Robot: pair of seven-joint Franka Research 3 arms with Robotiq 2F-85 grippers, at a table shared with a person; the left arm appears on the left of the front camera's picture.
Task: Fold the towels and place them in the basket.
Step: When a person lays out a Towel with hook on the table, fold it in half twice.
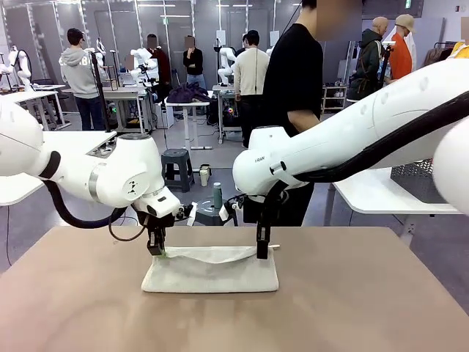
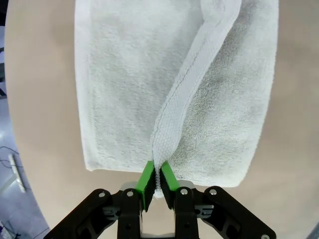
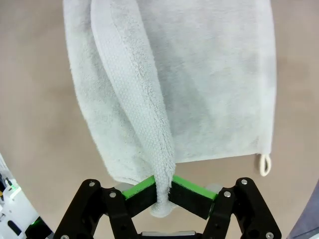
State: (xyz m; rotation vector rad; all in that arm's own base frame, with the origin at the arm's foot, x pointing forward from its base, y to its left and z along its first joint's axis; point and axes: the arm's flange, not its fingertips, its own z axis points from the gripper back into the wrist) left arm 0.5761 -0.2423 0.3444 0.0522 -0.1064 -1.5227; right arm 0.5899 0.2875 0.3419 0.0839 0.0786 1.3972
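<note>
You are looking at a tan table (image 1: 73,308) that is carrying a single cream-white towel (image 1: 212,279), which is lying near its middle with its far edge rising off the surface.

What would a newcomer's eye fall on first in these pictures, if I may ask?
A cream-white towel lies in the middle of the brown table, its far edge raised into a ridge. The left gripper and the right gripper each pinch one end of that edge, jaws shut on the hem. Beyond the table's far side stands a person in black.
</note>
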